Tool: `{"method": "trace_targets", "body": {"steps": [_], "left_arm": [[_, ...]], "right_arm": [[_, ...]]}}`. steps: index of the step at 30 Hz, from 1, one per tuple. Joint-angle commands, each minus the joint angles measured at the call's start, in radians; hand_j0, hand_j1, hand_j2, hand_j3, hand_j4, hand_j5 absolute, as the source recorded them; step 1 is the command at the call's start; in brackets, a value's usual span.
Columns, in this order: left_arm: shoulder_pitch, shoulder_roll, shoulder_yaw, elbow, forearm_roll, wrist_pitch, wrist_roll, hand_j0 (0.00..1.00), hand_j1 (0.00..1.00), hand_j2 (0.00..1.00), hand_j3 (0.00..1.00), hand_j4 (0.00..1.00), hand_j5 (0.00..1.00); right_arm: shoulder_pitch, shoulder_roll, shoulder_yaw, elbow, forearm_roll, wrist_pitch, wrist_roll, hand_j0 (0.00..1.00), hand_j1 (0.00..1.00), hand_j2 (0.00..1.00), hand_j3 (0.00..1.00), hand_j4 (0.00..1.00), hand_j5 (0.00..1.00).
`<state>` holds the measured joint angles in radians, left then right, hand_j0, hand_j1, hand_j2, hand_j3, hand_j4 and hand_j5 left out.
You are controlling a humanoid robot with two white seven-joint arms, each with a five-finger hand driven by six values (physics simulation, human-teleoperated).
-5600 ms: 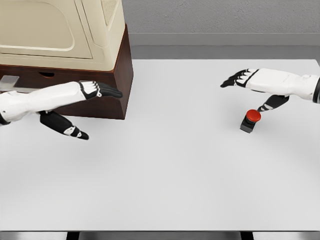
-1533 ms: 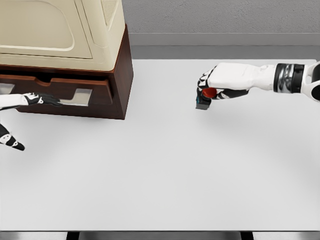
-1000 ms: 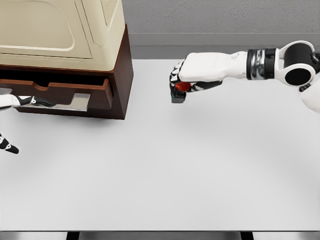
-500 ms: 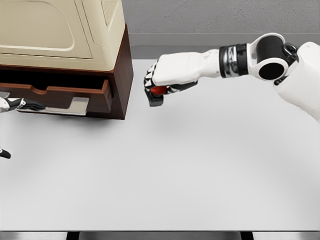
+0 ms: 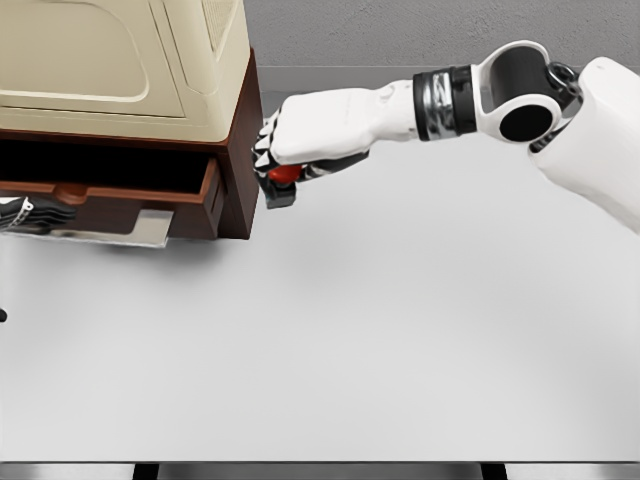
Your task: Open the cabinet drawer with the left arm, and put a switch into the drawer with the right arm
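Now the drawer (image 5: 110, 190) gapes dark; right hand (image 5: 300, 135) grips the switch (image 5: 283, 180).

A white table (image 5: 400, 330) stands before a grey wall (image 5: 400, 30)

1 cabinet (image 5: 130, 70), 1 drawer (image 5: 110, 192), 1 switch (image 5: 282, 181), 1 table (image 5: 380, 330)

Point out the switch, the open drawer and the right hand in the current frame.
switch (image 5: 281, 184): head view, on its red button and dark base below the fingers.
drawer (image 5: 120, 193): head view, on its brown front panel.
right hand (image 5: 300, 135): head view, on the white back of the hand.
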<state>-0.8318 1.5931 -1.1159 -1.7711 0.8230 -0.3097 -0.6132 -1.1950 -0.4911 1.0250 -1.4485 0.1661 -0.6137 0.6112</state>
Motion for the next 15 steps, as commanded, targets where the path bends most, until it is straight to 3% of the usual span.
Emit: {"method": "trace_targets", "body": {"steps": [1,15], "left_arm": [[0.000,0.007,-0.004,0.009,-0.081,0.003,0.002,1.00,1.00,1.00,1.00,1.00,1.00],[0.010,0.036,0.002,0.007,-0.045,0.001,0.002,1.00,1.00,1.00,1.00,1.00,1.00]], "right_arm": [[0.000,0.002,0.000,-0.006,-0.028,0.003,0.000,0.45,0.45,0.45,0.45,0.45,0.45],[-0.072,0.111,0.035,0.007,-0.054,0.029,0.000,0.45,0.45,0.45,0.45,0.45,0.45]]}}
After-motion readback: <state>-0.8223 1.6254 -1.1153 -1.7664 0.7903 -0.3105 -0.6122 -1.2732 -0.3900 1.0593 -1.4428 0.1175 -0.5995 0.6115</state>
